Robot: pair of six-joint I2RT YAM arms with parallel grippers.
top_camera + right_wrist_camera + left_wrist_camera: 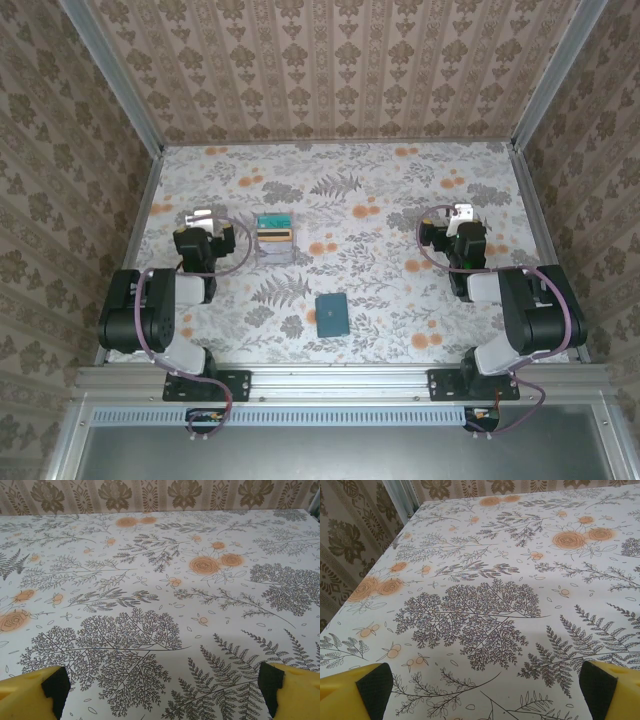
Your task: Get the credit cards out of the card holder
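Note:
A flat dark teal object lies at the table's near middle between the two arms. Two credit cards sit in the clear card holder farther back: a teal-green card (273,221) and an orange-yellow card (275,237) with a dark stripe. My left gripper (200,218) (485,685) hovers just left of the card holder, open, its yellow fingers (350,692) wide apart over bare tablecloth. Over the right side my right gripper (462,212) (164,685) is also open, with nothing between its fingers (295,692).
A floral tablecloth (380,190) covers the table. Patterned walls and metal frame posts (120,90) close it in at the back and sides. A metal rail (340,380) runs along the near edge by the arm bases.

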